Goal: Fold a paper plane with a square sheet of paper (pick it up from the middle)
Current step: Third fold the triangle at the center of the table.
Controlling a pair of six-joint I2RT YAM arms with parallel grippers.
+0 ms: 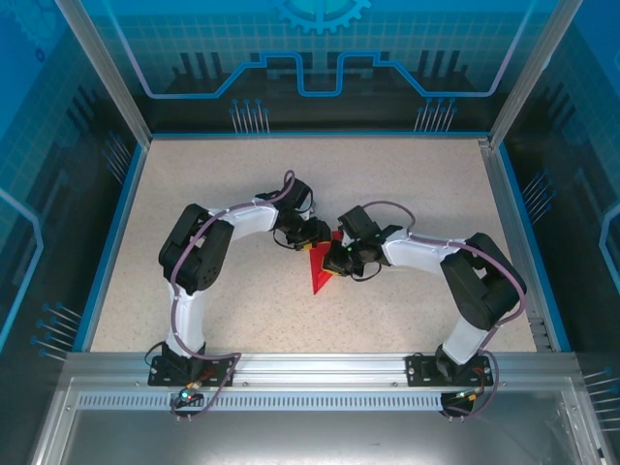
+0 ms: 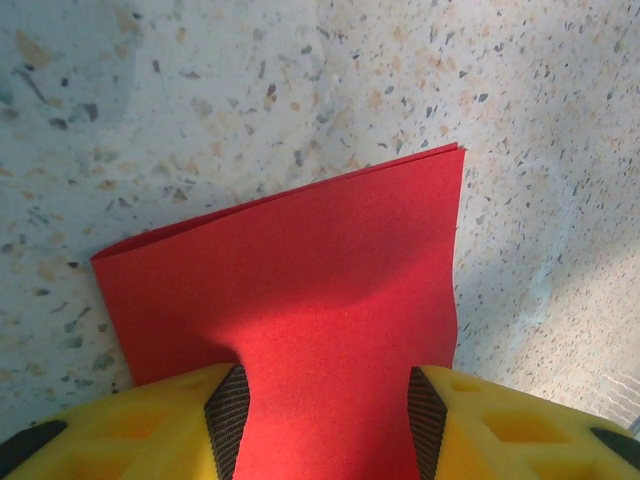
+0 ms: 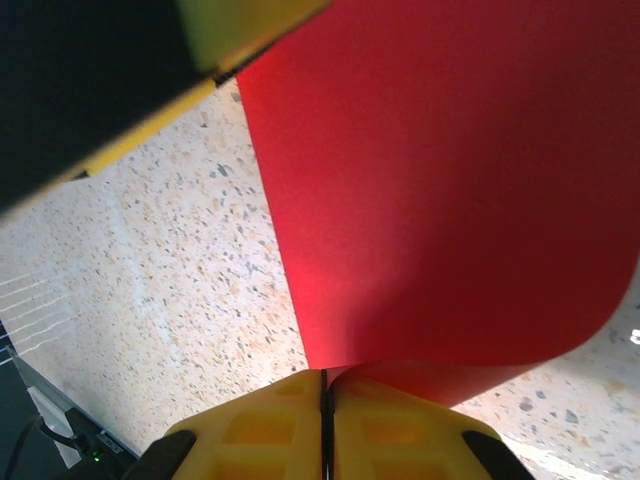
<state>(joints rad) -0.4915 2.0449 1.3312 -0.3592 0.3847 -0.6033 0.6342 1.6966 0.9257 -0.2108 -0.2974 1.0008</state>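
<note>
Task judged partway. Red sheet of paper not a flat square: seen from above at centre of the speckled surface, tapering to a point toward the arm bases, wide end tucked between the two claws. From the left wrist, doubled layers visible along the far edge of the red sheet of paper, so at least one fold in place; slight pucker in it near the fingers. From the right wrist, a broad panel of the red sheet of paper lifted off the surface and curling over at lower right, not pressed flat. Judged as mid-fold: nose taper formed, but not a slim dart with a clean centre crease; wing folds and final creasing probably left to do, exact fold count not readable. Left claw at the wide end of the paper; in its own view, left claw about half open, yellow fingers well apart, paper running through the gap and touching both dark inner pads; firm clamp across the paper's width or mere straddle, cannot tell. Right claw just beside it on the paper's right edge; in its own view, right claw closed tight, yellow fingers meeting along one thin seam, edge of the red sheet pinched there and rising from it. Dark and yellow part at upper left of that view, blurred, close beside the paper, probably the other claw.
</note>
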